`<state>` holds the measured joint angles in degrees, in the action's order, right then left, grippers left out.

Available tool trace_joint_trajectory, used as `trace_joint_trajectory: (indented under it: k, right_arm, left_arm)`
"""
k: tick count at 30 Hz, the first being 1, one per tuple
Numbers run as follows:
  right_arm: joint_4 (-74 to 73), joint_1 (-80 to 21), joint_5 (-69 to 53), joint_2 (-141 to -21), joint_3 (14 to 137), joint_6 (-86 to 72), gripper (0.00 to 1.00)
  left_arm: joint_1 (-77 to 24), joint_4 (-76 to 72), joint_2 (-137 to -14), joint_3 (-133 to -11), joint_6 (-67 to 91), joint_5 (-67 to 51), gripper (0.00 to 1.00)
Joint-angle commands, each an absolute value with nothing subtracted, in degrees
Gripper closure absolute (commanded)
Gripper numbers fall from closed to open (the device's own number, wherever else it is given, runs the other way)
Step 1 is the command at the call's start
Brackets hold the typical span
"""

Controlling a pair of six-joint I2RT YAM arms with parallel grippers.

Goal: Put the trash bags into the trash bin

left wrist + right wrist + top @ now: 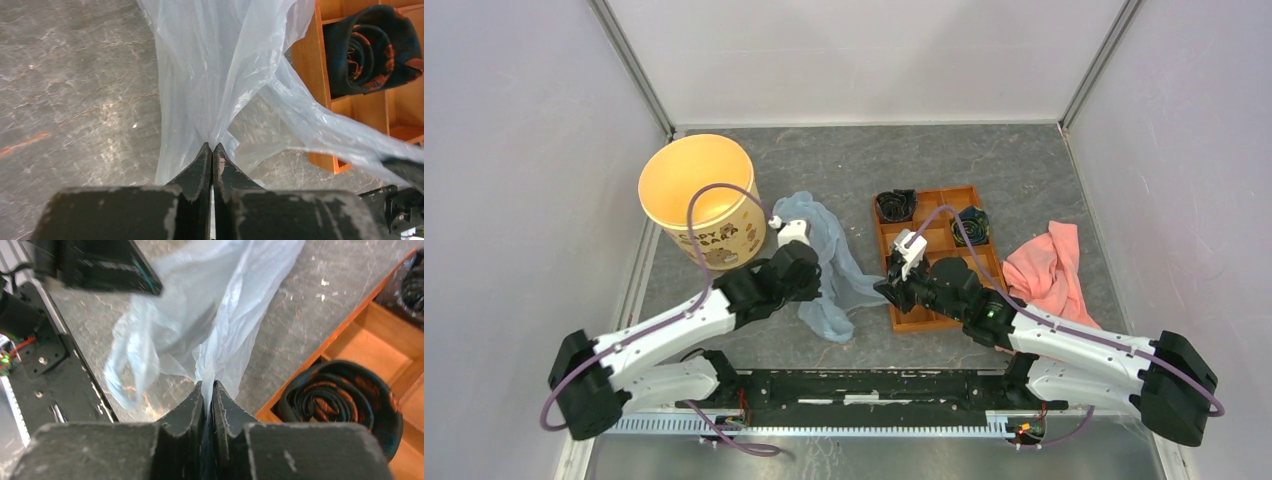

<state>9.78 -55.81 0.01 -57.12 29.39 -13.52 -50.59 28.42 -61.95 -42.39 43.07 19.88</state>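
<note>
The trash bag [829,250], thin pale blue-grey plastic, lies crumpled on the grey table between the bucket and the orange tray. The trash bin [696,192], a cream-yellow bucket with brown lettering, stands upright and open at the back left. My left gripper [816,272] is shut on the bag's left part; in the left wrist view its jaws [212,146] pinch a gathered fold of the bag [210,65]. My right gripper [882,290] is shut on the bag's right edge; in the right wrist view its jaws [205,385] grip the film [225,310].
An orange compartment tray [921,312] lies right of the bag, with dark rolled items [896,205] in its back cells. One such roll [345,400] is beside my right fingers. A pink cloth [1046,268] lies right of the tray. Walls enclose the table.
</note>
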Motion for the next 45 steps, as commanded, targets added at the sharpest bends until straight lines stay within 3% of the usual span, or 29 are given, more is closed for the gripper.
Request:
trace_joint_trajectory:
  k: [1,5,8,11,14,20,23,27,30,31,34,36,39,42,45]
  right_arm:
    - [3.57,-55.8,0.8,-57.49,29.25,-11.43,0.82]
    - [-5.9,-55.79,3.24,-59.53,32.68,-7.58,0.63]
    - [-12.72,-55.74,6.13,-61.8,37.26,-3.02,0.36]
    - [-16.85,-56.66,8.99,-64.12,42.48,2.31,0.16]
    - [-14.65,-57.73,8.17,-65.89,44.67,5.32,0.08]
    - [-4.4,-61.32,3.94,-72.37,44.77,3.31,0.07]
    - [0.4,-61.34,3.9,-77.13,45.24,0.24,0.13]
    - [5.09,-61.35,3.94,-82.98,47.09,-5.03,0.33]
    - [4.23,-59.9,13.45,-83.82,48.42,-9.26,0.87]
    - [3.57,-57.42,13.76,-83.53,48.8,-10.86,0.93]
    - [3.54,-48.49,4.86,-83.23,51.08,-14.57,1.0]
    - [0.39,-42.89,1.72,-85.74,57.65,-15.22,1.0]
    - [-11.64,-37.02,0.89,-91.89,79.05,-11.94,1.0]
    - [-21.35,-37.01,3.99,-93.47,101.63,-3.89,1.0]
    - [-10.38,-41.6,5.81,-83.53,99.09,5.31,0.99]
  left_arm:
    - [-50.71,29.7,-51.63,-37.76,45.66,21.37,0.98]
    - [-50.72,26.02,-42.2,-31.31,46.85,18.32,0.98]
    - [-50.71,24.68,-37.71,-28.49,47.79,17.08,0.98]
    - [-50.71,25.83,-35.46,-28.1,47.7,17.37,0.98]
    - [-50.71,27.13,-34.9,-28.42,47.42,17.34,0.98]
    - [-50.71,27.28,-33.47,-28.34,47.01,16.57,0.98]
    - [-50.71,28.48,-32.14,-28.51,46.85,17.36,0.98]
    - [-50.71,29.87,-31.27,-29.14,46.82,17.72,0.98]
    - [-50.71,30.13,-32.77,-30.14,47.31,18.15,0.98]
    - [-50.71,29.79,-34.18,-30.78,47.52,18.14,0.98]
    - [-50.63,28.16,-43.15,-37.03,44.91,18.18,0.98]
    - [-50.12,29.13,-52.82,-47.34,41.27,20.42,0.98]
    - [-45.52,36.91,-70.95,-73.34,29.73,24.0,0.98]
    - [-41.0,46.11,-83.58,-108.05,19.18,24.03,0.98]
    - [-40.96,41.81,-82.63,-119.16,11.56,17.98,0.98]
